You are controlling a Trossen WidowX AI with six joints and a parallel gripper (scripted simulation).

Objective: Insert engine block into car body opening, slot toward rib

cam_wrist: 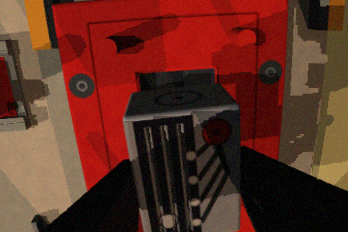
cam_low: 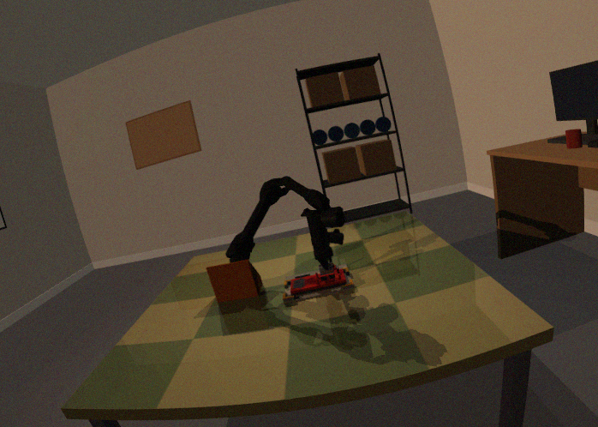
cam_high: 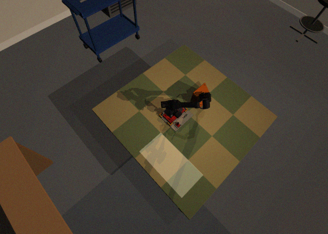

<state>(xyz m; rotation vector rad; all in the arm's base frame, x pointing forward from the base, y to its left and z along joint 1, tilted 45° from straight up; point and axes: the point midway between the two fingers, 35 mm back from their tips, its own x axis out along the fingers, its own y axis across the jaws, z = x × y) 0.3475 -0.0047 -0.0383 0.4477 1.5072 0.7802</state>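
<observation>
The engine block is a grey block with dark slots and a red round mark. It stands upright over the red car body. My gripper is shut on the block, one black finger on each side. Part of the dark opening shows just beyond the block's top face in the wrist view. The block hides the rest, so the rib and how deep its lower end is cannot be told. In the top view the arm covers the block.
The car body lies on a grey printed plate. A small framed red piece is on the plate beside the body. An orange box stands by the arm's base on the checkered table. Orange corner pieces flank the body.
</observation>
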